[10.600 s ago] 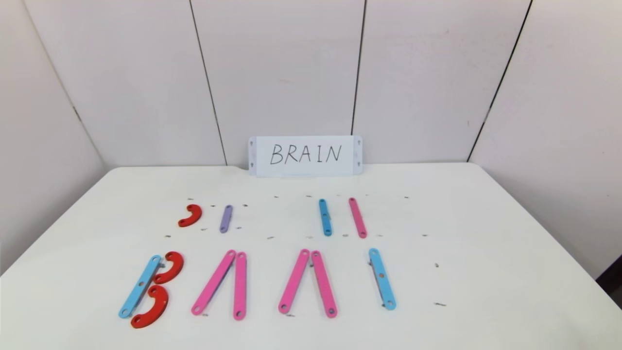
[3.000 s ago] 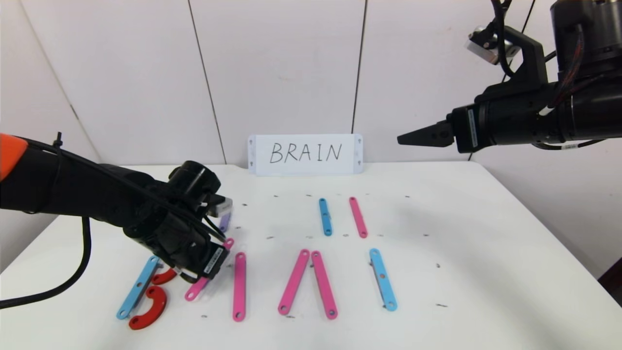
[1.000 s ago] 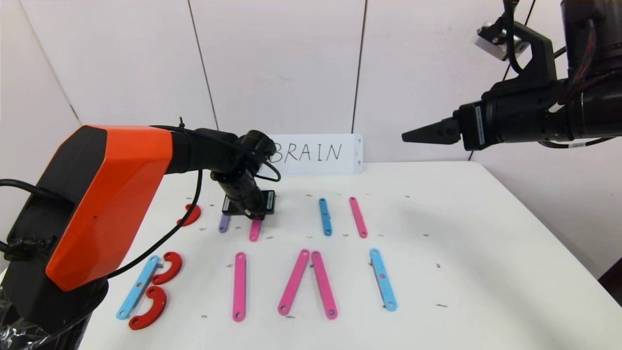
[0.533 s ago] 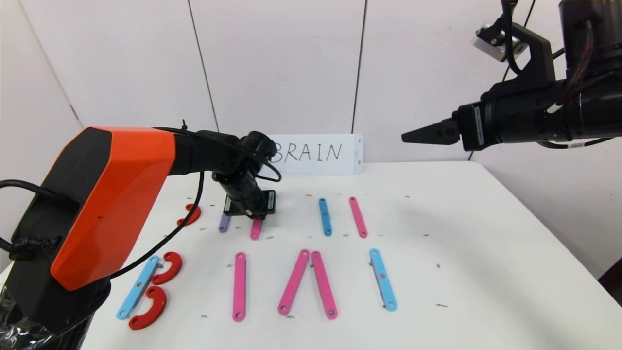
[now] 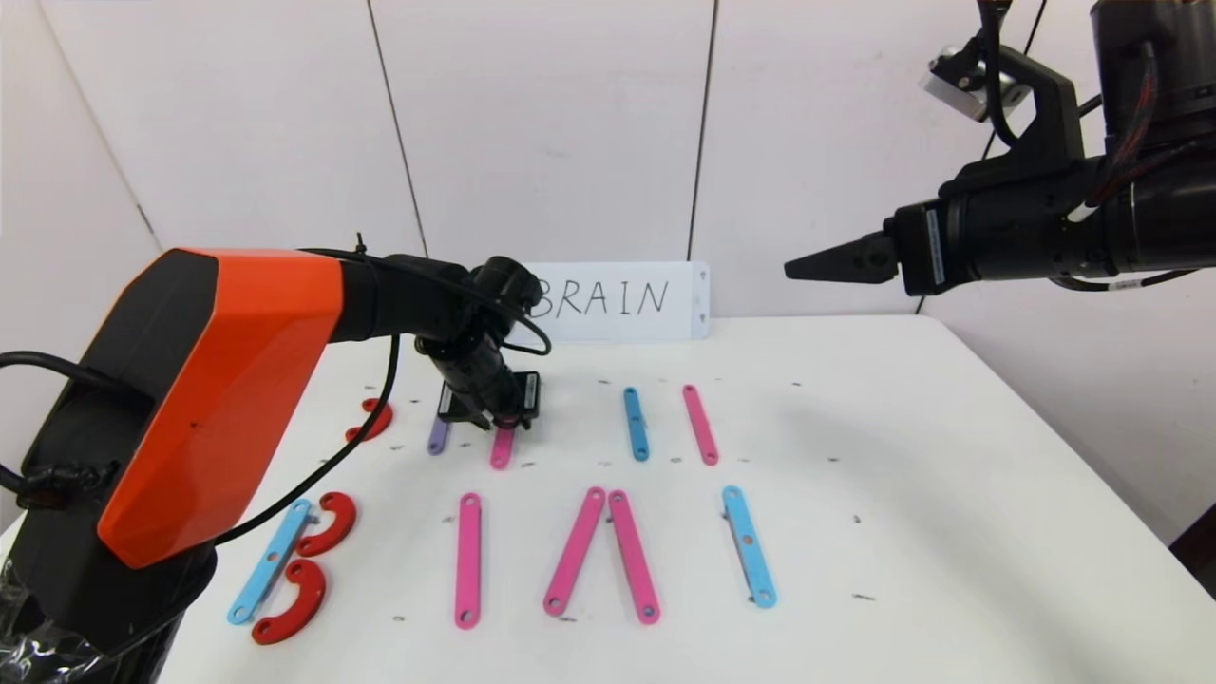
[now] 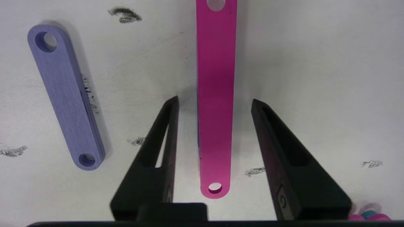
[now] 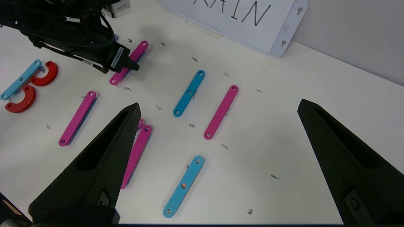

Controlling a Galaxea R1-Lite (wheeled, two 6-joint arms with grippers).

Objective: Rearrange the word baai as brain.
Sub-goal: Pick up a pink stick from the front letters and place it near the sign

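My left gripper (image 6: 214, 104) sits low over the table's back row, fingers spread astride a pink bar (image 6: 216, 94) lying flat beside the purple bar (image 6: 64, 94). My right gripper (image 7: 217, 110) hangs high, fingers spread, holding nothing.

You have five pink bars (image 5: 466, 560), three light-blue bars (image 5: 748, 544), one purple bar (image 5: 437, 437), three red curves (image 5: 291, 602), one white card (image 5: 617, 301), two grippers (image 6: 214, 104).

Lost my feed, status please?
Left tool open, astride pink bar lying beside purple bar. Right tool open, parked high. Nothing in the way.
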